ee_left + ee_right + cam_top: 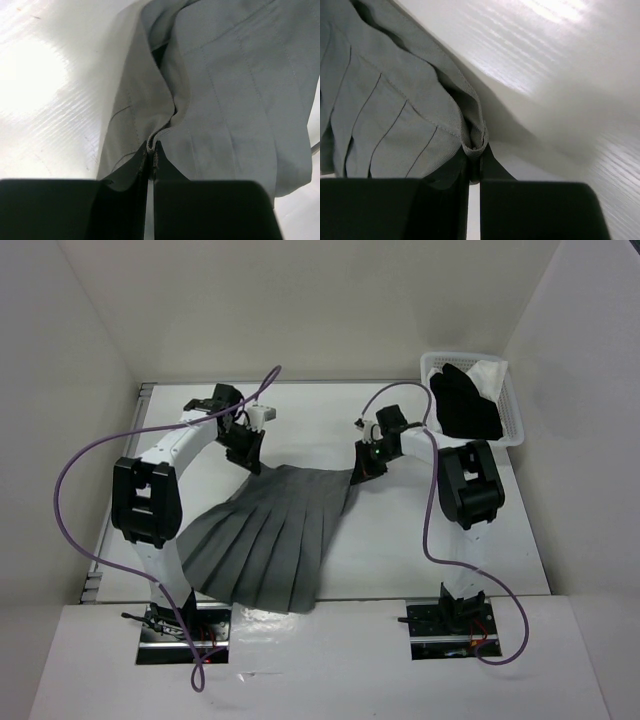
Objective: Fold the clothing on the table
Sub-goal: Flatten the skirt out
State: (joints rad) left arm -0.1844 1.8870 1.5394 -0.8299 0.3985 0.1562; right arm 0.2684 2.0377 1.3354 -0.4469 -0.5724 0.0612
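Note:
The clothing (275,535), a grey pleated skirt, lies spread on the white table (320,425), waistband at the far side and wide hem toward the arm bases. My left gripper (250,462) is shut on the waistband's left corner; the left wrist view shows the clothing (225,100) bunching into a fold pinched in my left gripper (151,148). My right gripper (365,472) is shut on the waistband's right corner. There the clothing (385,120) curls into a roll clamped in my right gripper (475,152). Only the left pinched corner looks slightly lifted.
A white mesh basket (511,412) stands at the far right corner of the table, holding a black garment (465,400) and a small white cloth (490,375). Purple cables (85,455) loop beside both arms. White walls enclose the table on three sides.

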